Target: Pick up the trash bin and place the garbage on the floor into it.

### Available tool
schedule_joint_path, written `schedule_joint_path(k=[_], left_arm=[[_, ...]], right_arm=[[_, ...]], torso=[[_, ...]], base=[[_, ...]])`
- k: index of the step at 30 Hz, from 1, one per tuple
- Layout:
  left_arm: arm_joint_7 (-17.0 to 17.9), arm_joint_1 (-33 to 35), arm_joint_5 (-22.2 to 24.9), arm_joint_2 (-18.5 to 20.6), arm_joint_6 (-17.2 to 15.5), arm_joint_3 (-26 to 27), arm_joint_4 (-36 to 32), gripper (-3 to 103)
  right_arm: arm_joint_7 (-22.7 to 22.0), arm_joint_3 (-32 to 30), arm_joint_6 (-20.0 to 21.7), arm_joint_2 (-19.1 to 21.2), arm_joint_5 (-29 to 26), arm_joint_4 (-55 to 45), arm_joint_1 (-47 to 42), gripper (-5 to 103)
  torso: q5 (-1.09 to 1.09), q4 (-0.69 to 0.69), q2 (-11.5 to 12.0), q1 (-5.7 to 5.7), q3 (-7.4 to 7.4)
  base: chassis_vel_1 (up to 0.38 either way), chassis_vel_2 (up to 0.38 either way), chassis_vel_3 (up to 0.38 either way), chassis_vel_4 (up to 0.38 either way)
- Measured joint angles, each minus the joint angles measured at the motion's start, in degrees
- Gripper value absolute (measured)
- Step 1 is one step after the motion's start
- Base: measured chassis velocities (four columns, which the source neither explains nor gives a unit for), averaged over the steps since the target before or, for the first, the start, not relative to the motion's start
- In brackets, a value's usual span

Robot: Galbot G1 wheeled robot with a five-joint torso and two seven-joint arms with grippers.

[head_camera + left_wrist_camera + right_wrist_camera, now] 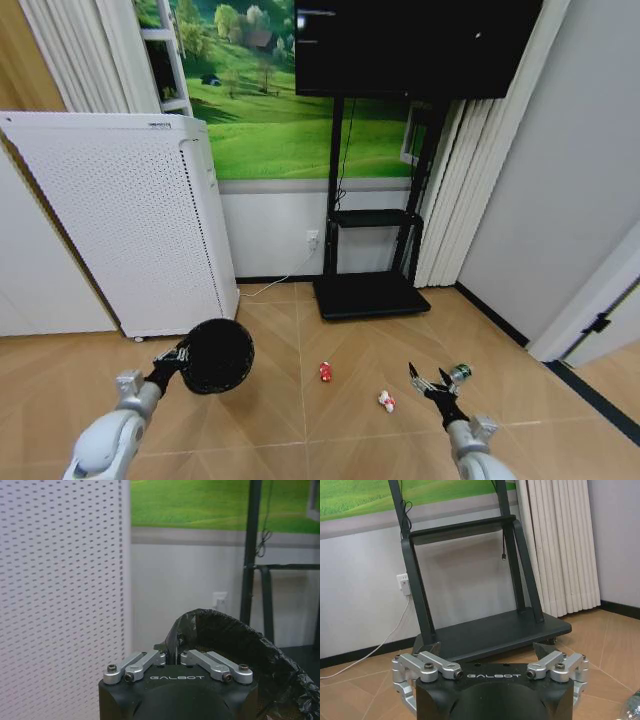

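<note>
Nearest to me are my two arms at the bottom of the head view. My left tool is clenched on the rim of the trash bin; the left wrist view shows its jaws pinched on the liner edge, with the bin held off the floor and its mouth tipped toward me. The white air purifier stands far left behind it.

My right tool is released, jaws spread wide, low over the floor on the right. The clear bottle lies just beside its far right tip. The white-and-red wrapper is a little to its left, and the red scrap lies farther left, between the wrapper and the bin. The TV stand sits beyond them all.

I judge the step in hand to be the first pickup, probably the bottle. To do it well, I should centre the open jaws across the bottle's body, since it may roll. I should also turn the bin mouth upward and bring it near the litter, keeping the rim grip firm.
</note>
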State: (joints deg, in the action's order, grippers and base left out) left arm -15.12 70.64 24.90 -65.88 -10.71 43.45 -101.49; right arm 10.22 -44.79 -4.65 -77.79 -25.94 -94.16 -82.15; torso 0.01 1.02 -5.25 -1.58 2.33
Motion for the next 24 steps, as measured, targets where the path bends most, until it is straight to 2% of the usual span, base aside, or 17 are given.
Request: schedule_joint_path(k=[1, 3, 6, 7, 10, 13, 19, 24], left_arm=[[0.0, 0.0, 0.0, 0.0, 0.0, 0.0, 0.0, 8], [-4.3, -4.2, -0.7, 0.0, 1.7, -2.3, 4.2, 8], [-8.0, -10.0, -2.8, -1.2, 4.4, -6.2, 10.3, 8], [-8.0, -10.0, -2.8, -1.2, 4.4, -6.2, 10.3, 8], [-9.9, -16.9, -5.9, -3.8, 7.4, -10.8, 16.2, 8], [-9.9, -18.4, -6.2, -4.4, 7.6, -12.1, 17.1, 8], [-8.6, -21.8, -6.5, -4.6, 6.4, -16.7, 16.6, 8], [-7.0, -21.9, -7.0, -4.1, 5.5, -17.8, 15.6, 8]], right_arm=[[0.0, 0.0, 0.0, 0.0, 0.0, 0.0, 0.0, 100], [-0.3, 0.8, 0.0, -1.0, 1.8, 0.3, 0.8, 100], [-0.6, 2.9, 0.2, -1.7, 3.7, 0.5, 1.9, 100], [-0.6, 2.9, 0.2, -1.7, 3.7, 0.5, 1.9, 100], [-0.8, 6.5, 1.6, -2.1, 5.0, 1.1, 4.2, 100], [-0.8, 7.8, 2.3, -2.1, 5.0, 1.4, 5.0, 100], [-0.7, 16.6, 7.9, -0.2, 2.1, 3.0, 9.7, 100], [-0.4, 21.4, 8.4, 0.5, 3.1, 6.6, 13.1, 100]], torso=[[0.0, 0.0, 0.0, 0.0, 0.0], [-0.01, -0.02, 0.0, 0.0, 0.0], [-0.03, -0.03, 0.0, 0.0, 0.01], [-0.03, -0.03, 0.0, 0.0, 0.01], [-0.02, 0.0, 0.0, -0.01, 0.01], [-0.01, 0.01, 0.0, -0.01, 0.01], [-0.01, -0.03, 0.0, -0.01, 0.0], [-0.01, -0.02, 0.0, -0.01, 0.0]], base=[[0.0, 0.0, 0.0, 0.0], [0.0, 0.0, 0.0, 0.0], [0.0, 0.0, 0.0, 0.0], [0.0, 0.0, 0.0, 0.0], [0.0, 0.0, 0.0, 0.0], [0.0, 0.0, 0.0, 0.0], [0.0, 0.0, 0.0, 0.0], [0.0, 0.0, 0.0, 0.0]])
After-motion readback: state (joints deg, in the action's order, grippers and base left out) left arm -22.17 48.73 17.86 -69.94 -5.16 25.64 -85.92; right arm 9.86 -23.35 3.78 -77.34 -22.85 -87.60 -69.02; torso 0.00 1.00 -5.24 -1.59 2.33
